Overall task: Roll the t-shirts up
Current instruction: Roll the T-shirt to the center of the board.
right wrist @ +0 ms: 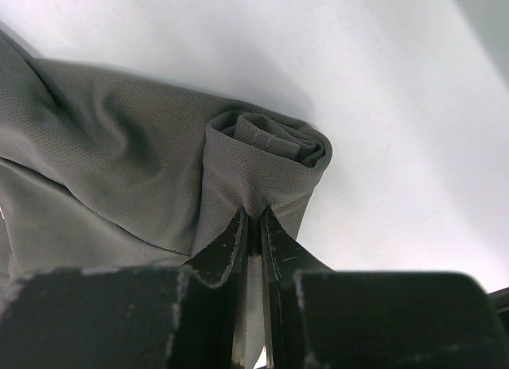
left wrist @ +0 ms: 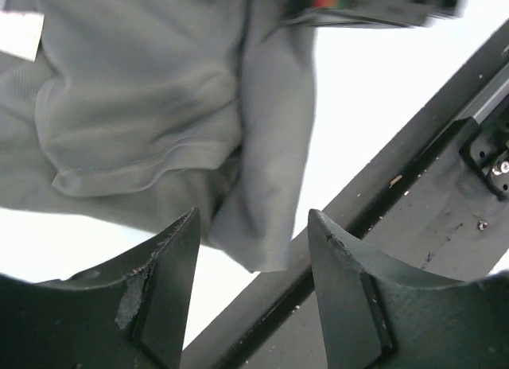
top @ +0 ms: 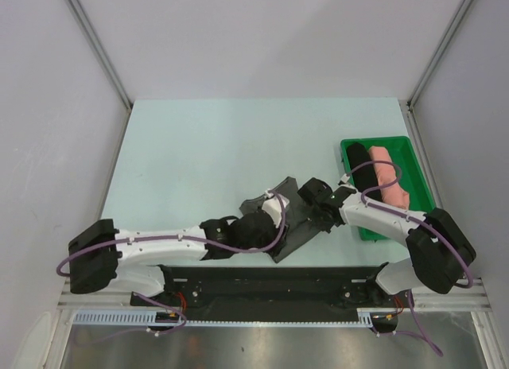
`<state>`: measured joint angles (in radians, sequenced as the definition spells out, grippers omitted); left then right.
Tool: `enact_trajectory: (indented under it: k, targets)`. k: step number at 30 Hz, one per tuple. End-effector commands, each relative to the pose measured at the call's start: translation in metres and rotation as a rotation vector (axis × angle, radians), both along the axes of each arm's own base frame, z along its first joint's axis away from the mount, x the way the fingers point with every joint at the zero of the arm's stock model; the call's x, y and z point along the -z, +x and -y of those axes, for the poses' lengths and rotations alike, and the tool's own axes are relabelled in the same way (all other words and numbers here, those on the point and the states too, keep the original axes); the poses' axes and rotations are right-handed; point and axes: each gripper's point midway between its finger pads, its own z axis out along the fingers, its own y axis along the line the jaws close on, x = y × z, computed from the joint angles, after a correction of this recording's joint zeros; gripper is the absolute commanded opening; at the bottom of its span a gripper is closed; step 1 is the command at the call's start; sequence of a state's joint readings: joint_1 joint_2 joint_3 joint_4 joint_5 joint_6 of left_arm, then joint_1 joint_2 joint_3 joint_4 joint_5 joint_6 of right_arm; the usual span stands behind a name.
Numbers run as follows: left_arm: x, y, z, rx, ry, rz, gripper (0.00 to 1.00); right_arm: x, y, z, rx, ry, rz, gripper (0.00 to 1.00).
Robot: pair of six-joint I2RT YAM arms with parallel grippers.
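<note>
The dark charcoal grey t-shirt (top: 288, 219) lies crumpled near the table's front edge, between my two grippers. In the right wrist view its end (right wrist: 262, 146) is curled into a small roll, and my right gripper (right wrist: 253, 218) is shut on the fabric just below that roll. My left gripper (left wrist: 253, 226) is open and empty, its jaws above a hanging corner of the grey shirt (left wrist: 159, 106); a white neck label (left wrist: 20, 33) shows at the upper left. A salmon pink t-shirt (top: 390, 174) and a black t-shirt (top: 363, 168) lie rolled in the green tray (top: 413, 158).
The green tray stands at the table's right side, close to my right arm. The black mounting rail (top: 262, 277) runs along the near edge, and also shows in the left wrist view (left wrist: 382, 186). Grey enclosure walls stand on both sides.
</note>
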<state>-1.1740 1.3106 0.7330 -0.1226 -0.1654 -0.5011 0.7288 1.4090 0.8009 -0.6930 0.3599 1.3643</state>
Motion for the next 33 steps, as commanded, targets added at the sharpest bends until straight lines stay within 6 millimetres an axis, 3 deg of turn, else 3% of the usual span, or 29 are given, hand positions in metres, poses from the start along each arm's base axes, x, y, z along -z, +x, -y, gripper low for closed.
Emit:
enact_trajectory:
  k: [1,6,10,11,26,29,31,32,33]
  targets:
    - [-0.023,0.002,0.016,0.011,0.051,0.238,0.62,-0.006,0.007,0.0,0.014,-0.016,0.006,0.06]
    - [-0.02,-0.013,0.048,0.086,0.096,0.36,0.64,-0.006,0.006,0.0,0.016,-0.016,-0.002,0.06]
    - [0.004,-0.018,0.061,0.134,0.199,0.416,0.66,-0.005,0.005,0.001,0.015,-0.021,-0.006,0.06]
    - [0.001,-0.018,0.068,0.129,0.174,0.42,0.66,-0.005,0.005,0.001,0.015,-0.021,-0.007,0.06]
    - [0.055,-0.006,0.062,0.092,0.319,0.401,0.65,-0.005,0.003,-0.001,-0.007,-0.012,-0.016,0.09]
    - [0.063,-0.004,0.057,0.088,0.307,0.357,0.57,-0.009,0.004,-0.001,-0.017,-0.01,-0.005,0.11]
    - [0.064,0.001,0.055,0.075,0.279,0.317,0.44,-0.014,0.005,0.0,-0.025,-0.007,0.011,0.14]
    - [0.068,-0.004,0.055,0.1,0.261,0.279,0.32,-0.015,0.005,0.0,-0.032,-0.008,0.014,0.2]
    - [0.069,0.002,0.053,0.082,0.244,0.254,0.26,-0.017,0.006,0.0,-0.034,-0.007,0.024,0.27]
